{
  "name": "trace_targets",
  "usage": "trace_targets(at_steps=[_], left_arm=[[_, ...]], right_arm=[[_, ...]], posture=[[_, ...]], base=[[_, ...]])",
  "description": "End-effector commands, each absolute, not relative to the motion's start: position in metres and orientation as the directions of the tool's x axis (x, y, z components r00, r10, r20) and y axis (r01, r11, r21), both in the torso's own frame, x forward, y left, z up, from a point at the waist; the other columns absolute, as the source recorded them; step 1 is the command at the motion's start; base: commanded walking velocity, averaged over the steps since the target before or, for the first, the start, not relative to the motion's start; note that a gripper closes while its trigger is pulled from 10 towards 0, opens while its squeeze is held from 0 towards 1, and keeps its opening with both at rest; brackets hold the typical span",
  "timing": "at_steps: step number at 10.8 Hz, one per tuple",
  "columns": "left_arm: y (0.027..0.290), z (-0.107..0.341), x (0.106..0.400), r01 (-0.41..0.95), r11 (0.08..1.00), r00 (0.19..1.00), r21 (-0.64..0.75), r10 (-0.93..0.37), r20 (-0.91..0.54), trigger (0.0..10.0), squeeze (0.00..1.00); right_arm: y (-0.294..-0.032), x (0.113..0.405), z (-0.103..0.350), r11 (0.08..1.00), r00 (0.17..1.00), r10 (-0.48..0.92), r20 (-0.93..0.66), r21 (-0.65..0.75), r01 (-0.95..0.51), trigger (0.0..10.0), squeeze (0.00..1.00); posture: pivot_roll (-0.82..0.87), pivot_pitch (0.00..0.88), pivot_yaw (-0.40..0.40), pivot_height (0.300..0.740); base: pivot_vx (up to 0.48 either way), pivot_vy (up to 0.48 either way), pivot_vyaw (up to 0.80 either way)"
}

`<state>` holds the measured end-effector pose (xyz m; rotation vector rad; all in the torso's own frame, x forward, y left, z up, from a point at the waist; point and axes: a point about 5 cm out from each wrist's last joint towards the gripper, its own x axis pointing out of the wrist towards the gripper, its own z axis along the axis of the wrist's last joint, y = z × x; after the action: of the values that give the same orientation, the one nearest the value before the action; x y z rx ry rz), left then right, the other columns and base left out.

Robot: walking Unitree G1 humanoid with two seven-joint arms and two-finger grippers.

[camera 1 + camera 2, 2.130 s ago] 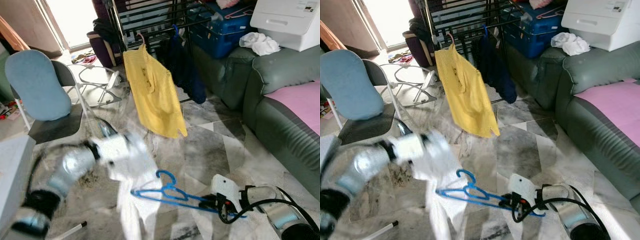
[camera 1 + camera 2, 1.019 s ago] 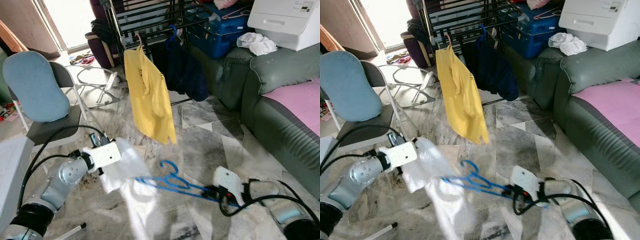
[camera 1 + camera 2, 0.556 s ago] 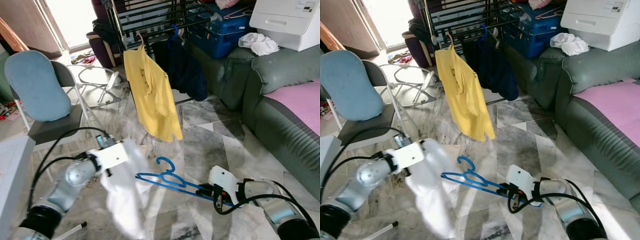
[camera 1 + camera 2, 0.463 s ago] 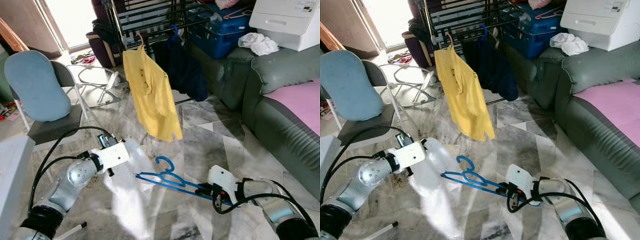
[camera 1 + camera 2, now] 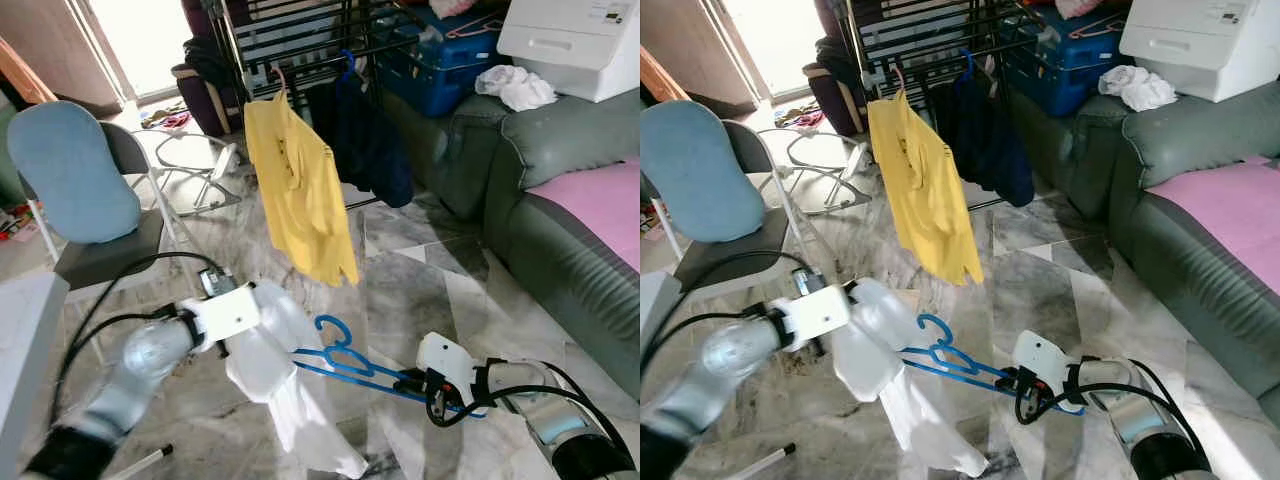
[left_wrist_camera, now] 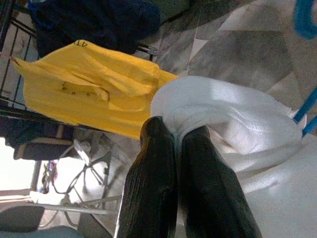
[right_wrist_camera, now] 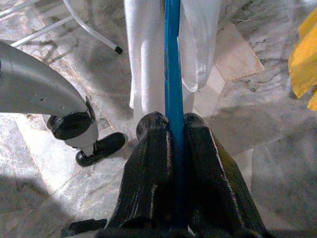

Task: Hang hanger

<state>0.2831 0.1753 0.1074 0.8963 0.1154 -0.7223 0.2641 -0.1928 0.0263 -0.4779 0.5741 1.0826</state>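
A blue hanger [image 5: 338, 358] is held level above the marble floor, its hook up and its far end inside a white garment [image 5: 295, 405]. My right gripper [image 5: 408, 383] is shut on the hanger's near end; in the right wrist view the fingers [image 7: 153, 148] clamp the blue bar [image 7: 172, 74], and the white cloth [image 7: 143, 59] hangs on both sides of it. My left gripper [image 5: 262, 318] is shut on a bunched fold of the white garment [image 6: 237, 129], just left of the hanger. The black drying rack [image 5: 300, 40] stands behind.
A yellow shirt [image 5: 300, 200] and a dark navy garment [image 5: 372, 140] hang from the rack. A blue-backed chair [image 5: 75, 170] stands at the left and a grey-green sofa [image 5: 560, 190] at the right. A blue case [image 5: 450, 60] sits behind the sofa arm.
The white garment, blurred and swinging half a second ago, now hangs down over the hanger's far end. My left arm has moved slightly toward the hanger. The right gripper holds the hanger as before.
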Motion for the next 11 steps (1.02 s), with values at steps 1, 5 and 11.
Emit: trace_targets(at_steps=[1,5,11], left_arm=[[0.180,0.122,0.282,0.598,0.420,0.772,0.682,-0.529,-0.351,10.0,0.00],[0.127,0.144,0.253,0.688,0.382,0.606,0.617,-0.769,-0.201,10.0,0.00],[0.114,0.144,0.246,0.706,0.451,0.599,0.546,-0.792,-0.120,10.0,0.00]], right_arm=[[-0.187,0.271,0.031,0.389,0.370,0.686,-0.627,-0.114,-0.914,10.0,0.00],[-0.179,0.303,0.040,0.603,0.622,0.599,-0.504,-0.227,-0.765,10.0,0.00],[-0.203,0.341,0.067,0.954,0.910,0.298,-0.290,0.064,-0.292,10.0,0.00]], posture=[[-0.04,0.000,0.140,0.740],[-0.03,0.000,0.132,0.740],[-0.02,0.000,0.129,0.740]], base=[[0.000,0.000,0.00],[0.000,0.000,0.00],[0.000,0.000,0.00]])
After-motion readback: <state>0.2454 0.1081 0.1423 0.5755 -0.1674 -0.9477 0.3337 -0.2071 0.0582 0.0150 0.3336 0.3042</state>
